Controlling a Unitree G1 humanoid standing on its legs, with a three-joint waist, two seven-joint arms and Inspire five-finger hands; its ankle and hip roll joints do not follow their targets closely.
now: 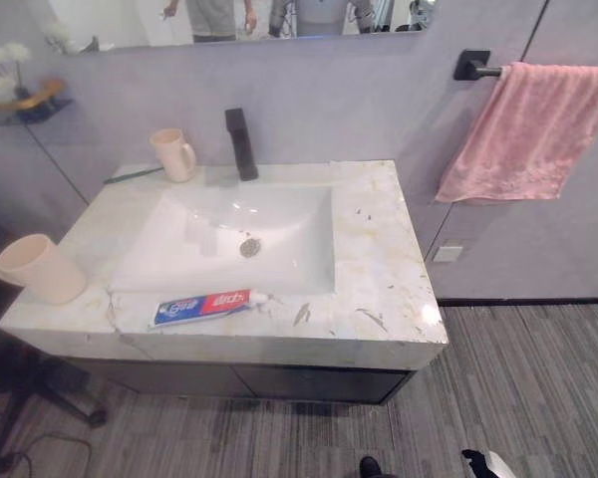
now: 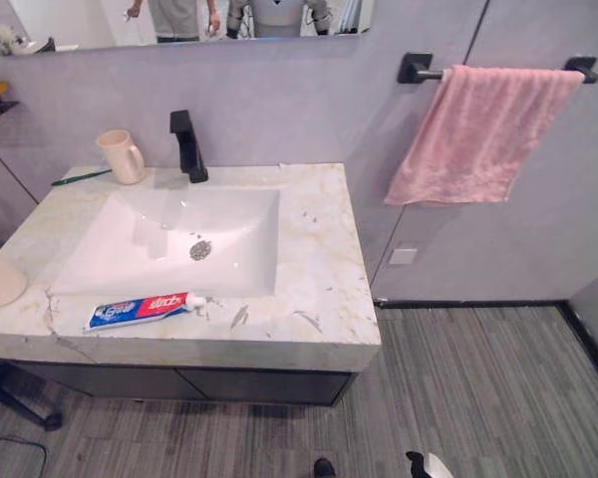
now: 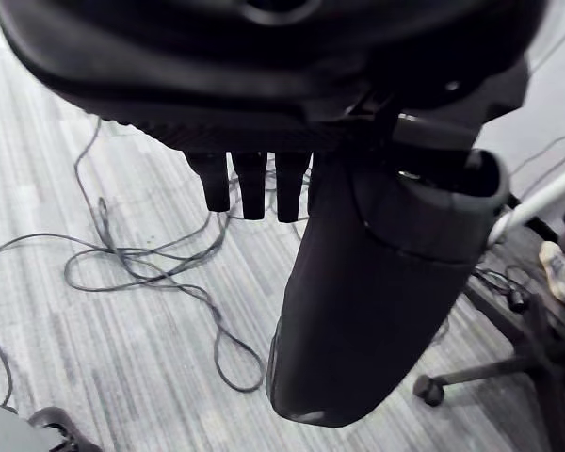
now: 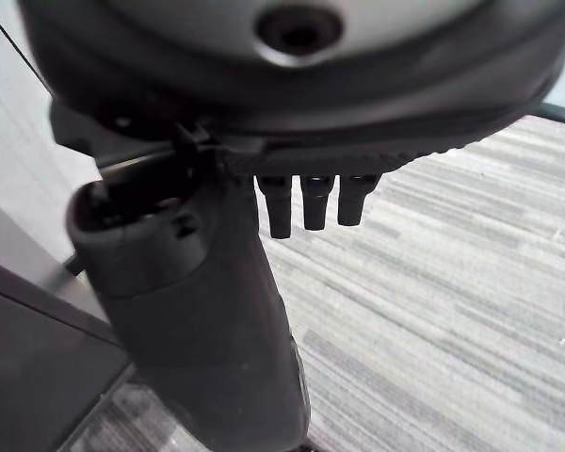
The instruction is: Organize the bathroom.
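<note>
Left eye view looks down on a pale marble desk (image 1: pixel 379 259) with a white sink (image 1: pixel 229 239) sunk into it, a round drain (image 1: pixel 250 246) in the basin; a black faucet (image 1: pixel 241 144) stands at the back edge of the sink; a cream mug (image 1: pixel 174 154) stands upright just left of the faucet, and a thin green toothbrush (image 1: pixel 133 175) lies flat on the desk beside that mug, toward the left; a second cream mug (image 1: pixel 38 267) stands upright at the left front corner of the desk; a toothpaste tube (image 1: pixel 204 306) lies along the front rim, just before the sink, its cap end pointing right; a pink towel (image 1: pixel 528 129) hangs over a black bar (image 1: pixel 475 68) on the grey wall, right of the desk; a mirror (image 1: pixel 229 20) runs along the wall above; the left hand (image 3: pixel 377 282) hangs over striped floor (image 3: pixel 94 311), fingers straight and relaxed, grasping nothing; the right hand (image 4: pixel 207 320) likewise hangs released above the floor, well apart from the desk.
</note>
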